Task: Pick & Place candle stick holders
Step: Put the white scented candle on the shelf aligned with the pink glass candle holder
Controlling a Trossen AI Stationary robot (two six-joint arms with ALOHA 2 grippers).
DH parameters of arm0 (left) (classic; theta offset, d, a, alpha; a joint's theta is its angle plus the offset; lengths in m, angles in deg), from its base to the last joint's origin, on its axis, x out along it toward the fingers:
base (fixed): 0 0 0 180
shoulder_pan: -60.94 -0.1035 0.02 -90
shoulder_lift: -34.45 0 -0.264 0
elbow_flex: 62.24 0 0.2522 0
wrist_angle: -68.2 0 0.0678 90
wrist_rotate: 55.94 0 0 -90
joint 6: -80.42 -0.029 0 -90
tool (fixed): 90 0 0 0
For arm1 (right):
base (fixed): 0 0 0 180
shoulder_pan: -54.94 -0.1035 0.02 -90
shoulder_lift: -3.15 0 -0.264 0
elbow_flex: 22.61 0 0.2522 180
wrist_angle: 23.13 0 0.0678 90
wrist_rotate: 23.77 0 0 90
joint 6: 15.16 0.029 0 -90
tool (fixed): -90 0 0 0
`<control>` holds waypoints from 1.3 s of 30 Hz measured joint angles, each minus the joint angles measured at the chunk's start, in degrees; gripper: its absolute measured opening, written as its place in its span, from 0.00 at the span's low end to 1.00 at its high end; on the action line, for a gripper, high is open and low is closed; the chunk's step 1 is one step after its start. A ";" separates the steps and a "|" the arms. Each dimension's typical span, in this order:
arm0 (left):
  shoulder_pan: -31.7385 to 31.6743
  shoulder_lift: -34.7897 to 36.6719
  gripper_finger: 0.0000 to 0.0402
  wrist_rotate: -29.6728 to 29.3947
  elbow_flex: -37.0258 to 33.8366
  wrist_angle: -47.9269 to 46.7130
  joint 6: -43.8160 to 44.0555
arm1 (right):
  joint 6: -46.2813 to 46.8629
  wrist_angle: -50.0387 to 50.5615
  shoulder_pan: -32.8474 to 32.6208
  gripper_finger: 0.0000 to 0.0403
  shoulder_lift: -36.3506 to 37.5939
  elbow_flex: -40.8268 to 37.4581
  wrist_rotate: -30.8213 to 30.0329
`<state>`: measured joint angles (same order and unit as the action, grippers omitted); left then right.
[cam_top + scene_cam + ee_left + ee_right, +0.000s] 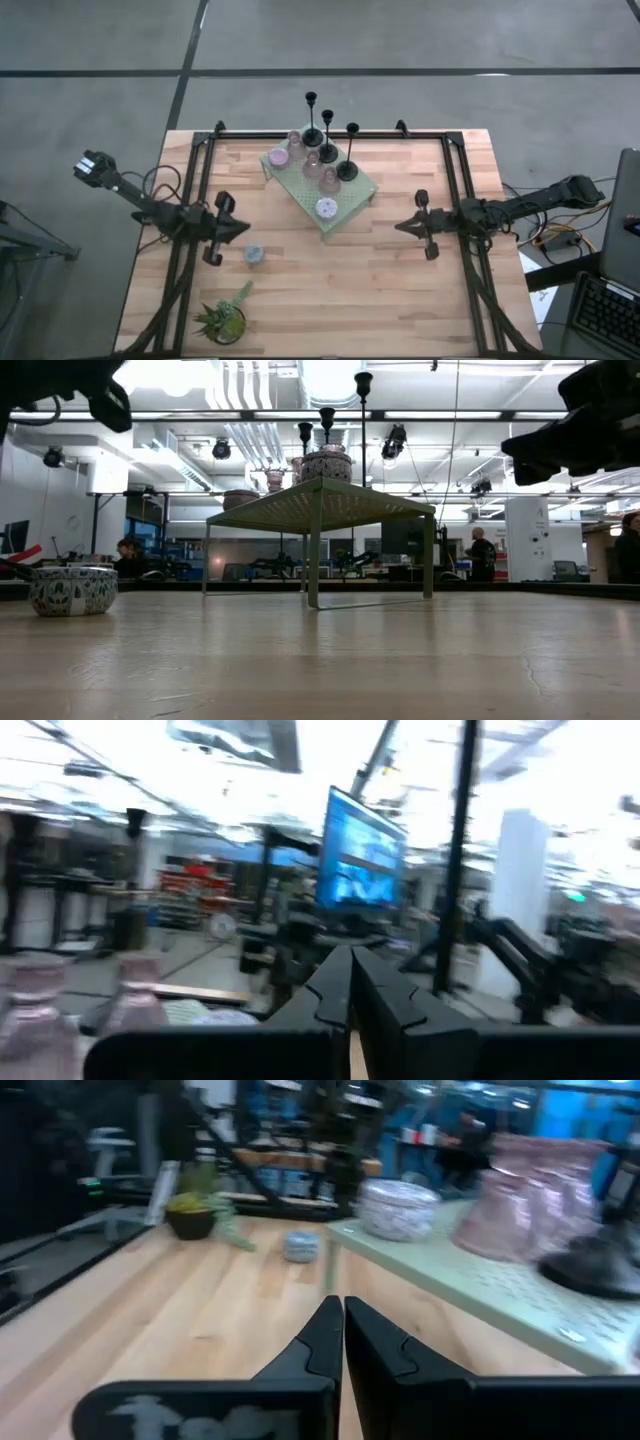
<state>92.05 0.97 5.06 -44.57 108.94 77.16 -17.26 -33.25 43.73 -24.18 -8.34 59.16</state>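
Candle stick holders [318, 150] atop green stand [352, 199], one cup [254, 255] on table [330, 290]

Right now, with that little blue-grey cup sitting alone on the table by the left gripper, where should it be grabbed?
The blue-grey cup is short, round and upright, clear of the green stand. Best come straight down with the left gripper and pinch across its rim from opposite sides; its low walls probably leave little for a sideways grasp.

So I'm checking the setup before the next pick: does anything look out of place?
One pale blue-grey cup sits alone on the table, upright, near the left gripper, while the other holders are grouped on the green stand. Nothing looks tipped or damaged.
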 joint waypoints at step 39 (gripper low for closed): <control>-15.65 -39.80 0.96 -7.05 48.42 -46.53 16.81 | 4.95 1.01 -0.04 0.02 -0.20 0.02 -6.07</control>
<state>76.40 -38.83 -1.98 3.85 62.41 93.96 -12.31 -32.24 43.69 -24.38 -8.31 53.09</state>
